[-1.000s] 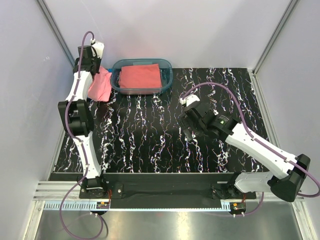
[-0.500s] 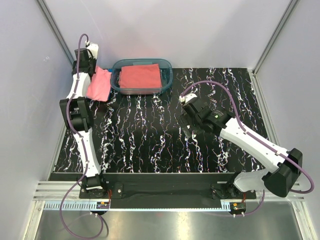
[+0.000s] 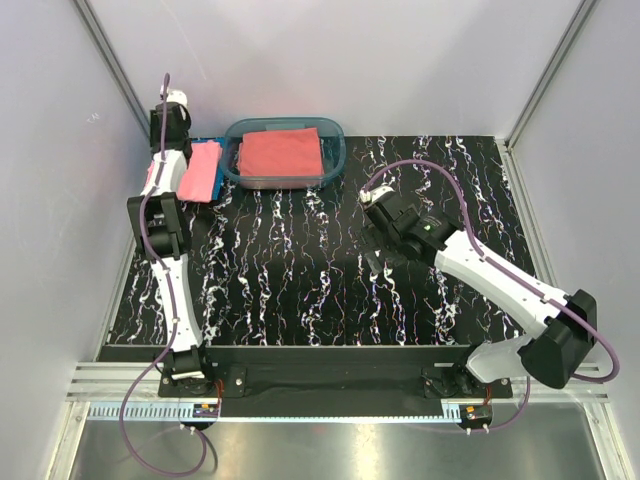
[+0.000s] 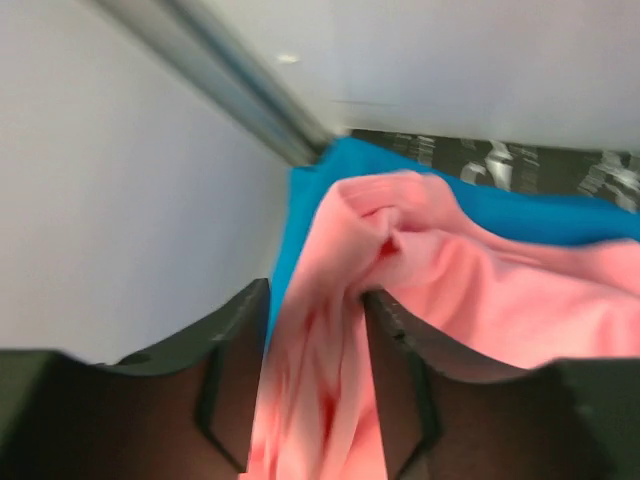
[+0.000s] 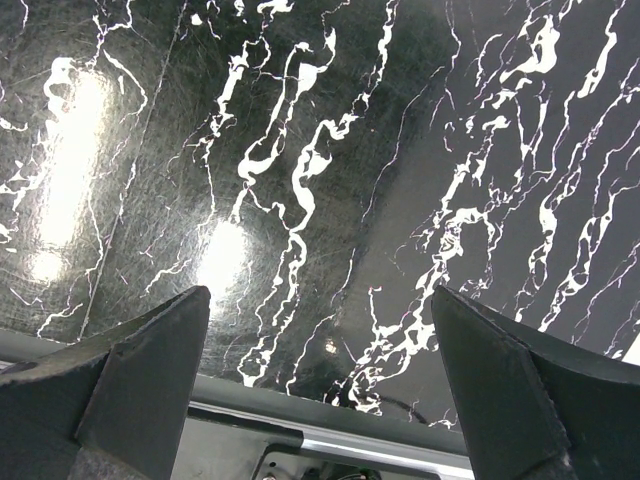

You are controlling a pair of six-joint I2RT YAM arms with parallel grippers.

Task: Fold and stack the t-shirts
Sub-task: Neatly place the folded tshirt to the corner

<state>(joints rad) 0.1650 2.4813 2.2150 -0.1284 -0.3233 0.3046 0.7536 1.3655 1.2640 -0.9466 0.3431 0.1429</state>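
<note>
The pink t-shirt (image 3: 200, 172) lies at the table's far left corner on top of the blue t-shirt (image 3: 208, 144), which shows only as a thin edge. In the left wrist view the pink t-shirt (image 4: 480, 290) is bunched over the blue t-shirt (image 4: 520, 215). My left gripper (image 4: 315, 300) stands over them with its jaws apart. A fold of pink cloth runs between the jaws, and the left finger is clear of it. A coral-red t-shirt (image 3: 280, 153) lies folded in the tub (image 3: 336, 137). My right gripper (image 5: 320, 310) hangs wide open over the bare table (image 5: 400, 150).
The clear bluish tub stands at the back, just right of the pink and blue t-shirts. White walls and a metal post (image 4: 230, 90) close in the far left corner next to the left gripper. The right arm (image 3: 480, 270) reaches across the right half of the table.
The left arm has swung further into the far left corner with the pink t-shirt, and its jaws have gone from shut to apart. The right arm has shifted slightly left.
</note>
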